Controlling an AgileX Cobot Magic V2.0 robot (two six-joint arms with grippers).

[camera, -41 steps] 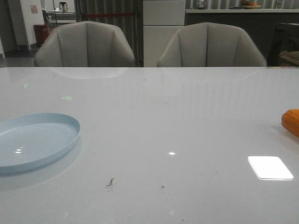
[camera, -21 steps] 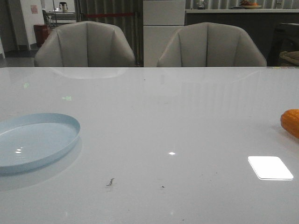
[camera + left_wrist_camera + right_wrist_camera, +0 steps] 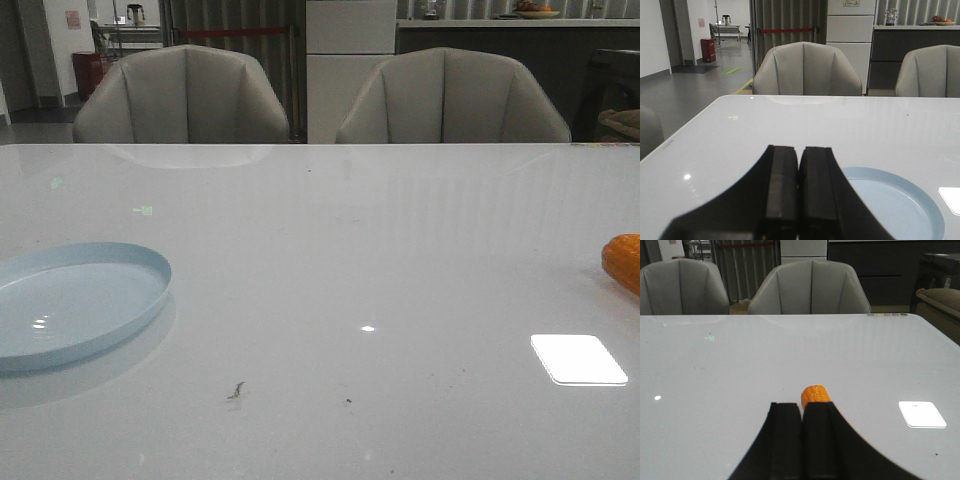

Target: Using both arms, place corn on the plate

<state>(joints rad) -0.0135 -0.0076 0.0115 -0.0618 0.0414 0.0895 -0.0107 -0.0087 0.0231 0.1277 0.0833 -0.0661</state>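
The orange-yellow corn lies on the white table at the far right edge of the front view, cut off by the frame. In the right wrist view its blunt end shows just beyond my right gripper, which is shut and empty; the rest of the cob is hidden behind the fingers. The pale blue plate sits empty at the left of the table. My left gripper is shut and empty, with the plate just beyond and beside it. Neither gripper shows in the front view.
Two grey chairs stand behind the table's far edge. A bright rectangular light reflection lies on the table near the corn. Small dark specks mark the table's front middle.
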